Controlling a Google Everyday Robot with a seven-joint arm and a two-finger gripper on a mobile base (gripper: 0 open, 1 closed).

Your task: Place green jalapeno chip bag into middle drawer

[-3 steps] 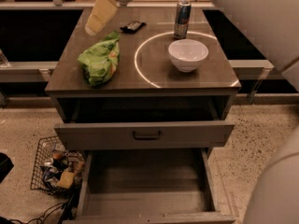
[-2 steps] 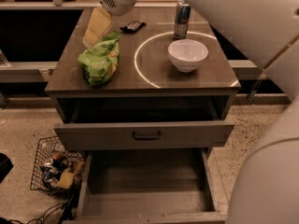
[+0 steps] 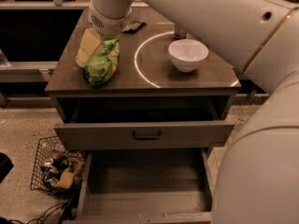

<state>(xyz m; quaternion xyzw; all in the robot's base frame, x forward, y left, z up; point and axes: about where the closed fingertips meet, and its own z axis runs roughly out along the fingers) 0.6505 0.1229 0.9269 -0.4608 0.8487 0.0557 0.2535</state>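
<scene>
The green jalapeno chip bag [image 3: 103, 62] lies on the left part of the cabinet top [image 3: 154, 80], bright green and wrinkly. My gripper [image 3: 88, 48] is above the bag's left upper end and hides part of it. The white arm [image 3: 196, 13] reaches in from the upper right. The middle drawer [image 3: 145, 183] is pulled out at the bottom of the view, its flat grey floor bare. Above it a second drawer [image 3: 146, 135], with a grey front and a small dark handle, stands partly pulled out.
A white bowl [image 3: 188, 54] stands on the right of the top, inside a white ring mark. A small dark packet [image 3: 133, 26] lies at the back, and a can [image 3: 180, 31] is mostly hidden by the arm. A wire basket [image 3: 56, 169] of items sits on the floor at the left.
My gripper has come down and to the left, from above the back of the top to above the green bag's left end. The bag, bowl and drawers stay where they were.
</scene>
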